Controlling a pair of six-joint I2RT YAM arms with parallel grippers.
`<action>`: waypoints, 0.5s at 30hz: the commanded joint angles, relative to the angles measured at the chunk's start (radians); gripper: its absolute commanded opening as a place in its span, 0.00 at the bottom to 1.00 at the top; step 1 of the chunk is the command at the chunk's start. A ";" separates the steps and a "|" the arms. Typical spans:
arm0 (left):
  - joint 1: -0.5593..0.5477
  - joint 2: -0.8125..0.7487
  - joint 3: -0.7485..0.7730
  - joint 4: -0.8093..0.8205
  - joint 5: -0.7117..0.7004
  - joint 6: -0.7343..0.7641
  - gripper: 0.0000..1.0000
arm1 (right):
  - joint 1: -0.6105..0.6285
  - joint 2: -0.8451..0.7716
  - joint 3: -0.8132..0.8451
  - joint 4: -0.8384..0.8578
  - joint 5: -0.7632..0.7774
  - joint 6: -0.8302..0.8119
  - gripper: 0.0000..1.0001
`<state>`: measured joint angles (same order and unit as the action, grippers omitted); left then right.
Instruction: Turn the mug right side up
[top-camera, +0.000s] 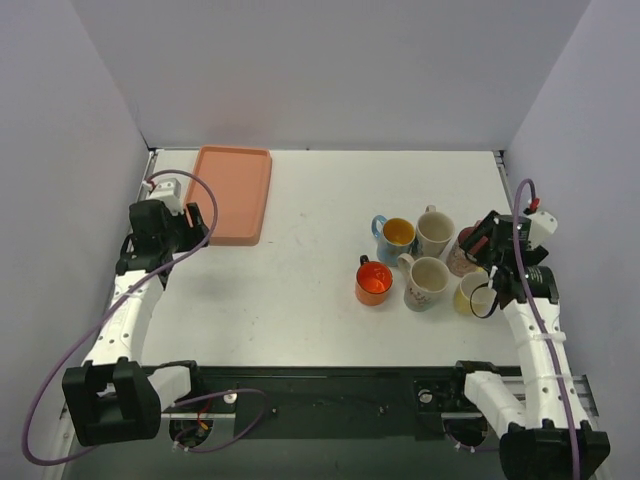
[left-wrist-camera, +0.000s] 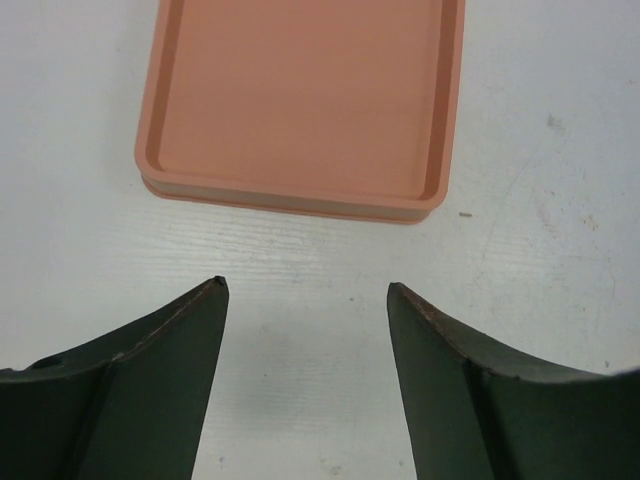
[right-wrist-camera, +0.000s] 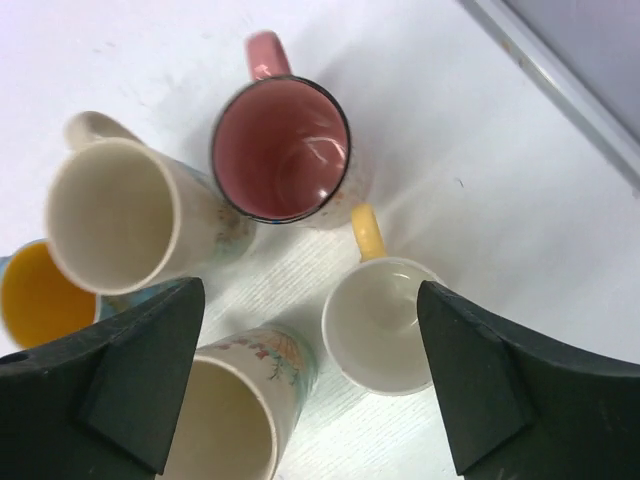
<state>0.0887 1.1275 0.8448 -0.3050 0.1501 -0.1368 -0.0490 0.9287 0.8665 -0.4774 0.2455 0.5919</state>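
Several mugs stand upright, mouths up, at the right of the table: a blue one with a yellow inside, a white one, a pink one, an orange one, a floral one and a yellow-handled one. My right gripper hovers open and empty above the cluster. In the right wrist view it spans the floral mug and the yellow-handled mug, with the pink mug beyond. My left gripper is open and empty at the far left.
A salmon tray lies at the back left, just ahead of my left gripper in the left wrist view. The table's right edge rail runs close to the mugs. Grey walls enclose the table.
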 joint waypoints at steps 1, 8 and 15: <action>-0.006 -0.049 0.008 0.243 -0.131 -0.050 0.78 | 0.069 -0.080 0.019 0.017 0.029 -0.226 0.84; -0.006 -0.061 -0.050 0.374 -0.264 -0.101 0.88 | 0.163 -0.306 -0.282 0.513 0.032 -0.397 0.86; -0.003 -0.184 -0.269 0.389 -0.293 -0.150 0.88 | 0.164 -0.392 -0.449 0.600 0.008 -0.391 0.85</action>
<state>0.0849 1.0050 0.6579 0.0292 -0.0963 -0.2424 0.1085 0.5724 0.4725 -0.0231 0.2558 0.2329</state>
